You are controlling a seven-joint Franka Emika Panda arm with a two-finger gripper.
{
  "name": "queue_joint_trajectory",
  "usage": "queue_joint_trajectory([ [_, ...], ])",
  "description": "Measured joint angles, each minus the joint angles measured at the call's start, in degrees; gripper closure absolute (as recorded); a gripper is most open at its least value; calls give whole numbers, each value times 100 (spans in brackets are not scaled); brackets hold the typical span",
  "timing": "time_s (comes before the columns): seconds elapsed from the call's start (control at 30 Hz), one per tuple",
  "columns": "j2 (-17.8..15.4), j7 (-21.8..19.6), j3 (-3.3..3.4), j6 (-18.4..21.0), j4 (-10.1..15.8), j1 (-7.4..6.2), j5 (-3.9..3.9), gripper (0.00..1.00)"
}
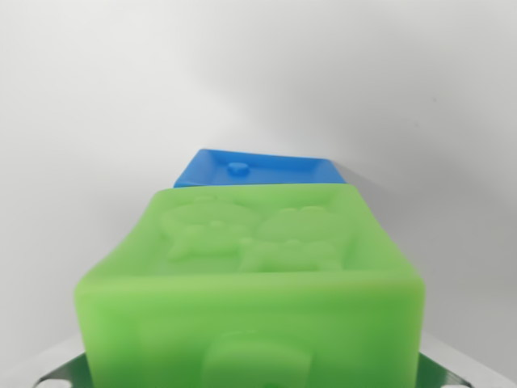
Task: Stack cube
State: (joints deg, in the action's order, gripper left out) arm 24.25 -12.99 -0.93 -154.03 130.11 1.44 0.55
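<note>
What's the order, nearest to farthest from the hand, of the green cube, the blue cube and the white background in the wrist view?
1. The green cube, filling the bottom of the view, right at the hand.
2. The blue cube, just behind the green one, only its top showing.
3. The white background, beyond both, across the top.

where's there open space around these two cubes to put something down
Bare white surface lies on the wrist view's left of the blue cube and green cube, and likewise on the right and beyond the blue cube. The middle is crowded: the green cube fills the foreground, hiding whatever is beneath it.
</note>
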Motion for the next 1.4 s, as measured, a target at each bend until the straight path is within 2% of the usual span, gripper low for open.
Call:
queue_joint_trajectory([
  [0.03,1,0,0,-2,0,0,0,0],
  [1.4,-53,0,0,40,1,0,0,0],
])
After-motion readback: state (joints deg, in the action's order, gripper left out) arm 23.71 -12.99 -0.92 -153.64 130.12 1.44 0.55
